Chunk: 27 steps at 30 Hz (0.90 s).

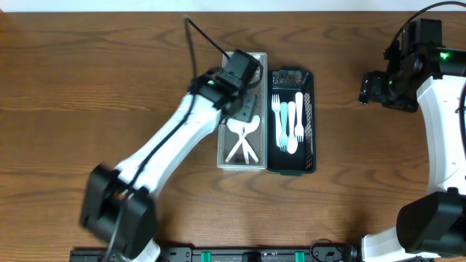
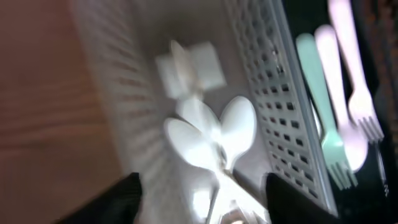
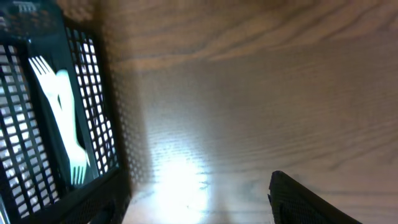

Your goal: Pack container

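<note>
Toward the far edge of the worktop (image 1: pixel 87 73), about midway along it, a white basket (image 1: pixel 222 149) and a black basket (image 1: pixel 312 124) stand side by side and touching, their long axes running from far edge to near edge. White spoons (image 1: pixel 242 142) lie in the white basket, bowls toward the far edge and handles fanned toward the near edge. Pale forks (image 1: pixel 290 124) lie lengthwise in the black basket.

The left end effector (image 2: pixel 202 190) hangs over the far half of the white basket, fingers spread wide and holding nothing. The spoon bowls lie just ahead of it and below, though its wrist view is blurred.

The left arm reaches in slantwise from the near left corner and is by far the nearer. The right end effector (image 3: pixel 199 205), also spread and empty, sits apart toward the right edge, beside the black basket.
</note>
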### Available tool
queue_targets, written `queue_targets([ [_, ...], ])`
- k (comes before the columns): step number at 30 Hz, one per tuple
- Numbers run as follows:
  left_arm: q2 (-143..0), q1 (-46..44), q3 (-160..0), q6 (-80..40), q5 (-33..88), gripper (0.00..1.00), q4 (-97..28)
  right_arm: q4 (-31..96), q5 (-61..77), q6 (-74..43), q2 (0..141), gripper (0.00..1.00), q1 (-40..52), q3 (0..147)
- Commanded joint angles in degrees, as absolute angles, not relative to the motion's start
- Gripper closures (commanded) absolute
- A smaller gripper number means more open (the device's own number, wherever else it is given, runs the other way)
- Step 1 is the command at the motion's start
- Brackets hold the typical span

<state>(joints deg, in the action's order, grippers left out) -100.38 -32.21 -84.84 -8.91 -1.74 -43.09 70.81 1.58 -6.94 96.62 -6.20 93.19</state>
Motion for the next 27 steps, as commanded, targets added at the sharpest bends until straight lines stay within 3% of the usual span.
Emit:
queue_targets([
  [1,-91.2,-29.7,-85.2,-8.6,-13.0,0.12,-42.9,69.4,2.0,-6.3,96.5,0.24,-5.8,93.0],
  [2,-89.5,-28.6,-85.2,-8.6,-14.3,0.0,-42.7,68.4,2.0,-6.3,96.5,0.24,-5.4,93.0],
  [6,-85.4,-21.5,-85.2,-8.6,-15.4,0.02,-40.2,61.7,1.9,-5.4,96.5,0.21,-2.7,93.0],
  [7,-85.3,-19.4,-85.2,-8.6,-15.4,0.02,-39.3,59.0,1.9,-4.6,96.5,0.18,-1.8,93.0],
  [9,-85.6,-15.4,-85.2,-8.6,-15.4,0.01,-37.3,53.4,2.0,-2.5,96.7,0.02,-0.2,93.0],
  [10,-85.8,-13.4,-85.2,-8.6,-15.3,0.02,-36.1,50.6,2.0,-2.5,96.7,0.01,0.6,93.0],
  [17,-86.1,-5.9,-85.2,-8.6,-16.1,0.02,-34.7,37.8,-2.8,-2.5,96.6,0.01,2.3,93.0],
  [27,-78.3,-2.9,-80.8,-4.7,-15.9,0.02,-35.8,48.0,-3.2,-1.2,90.8,0.01,0.3,91.7],
])
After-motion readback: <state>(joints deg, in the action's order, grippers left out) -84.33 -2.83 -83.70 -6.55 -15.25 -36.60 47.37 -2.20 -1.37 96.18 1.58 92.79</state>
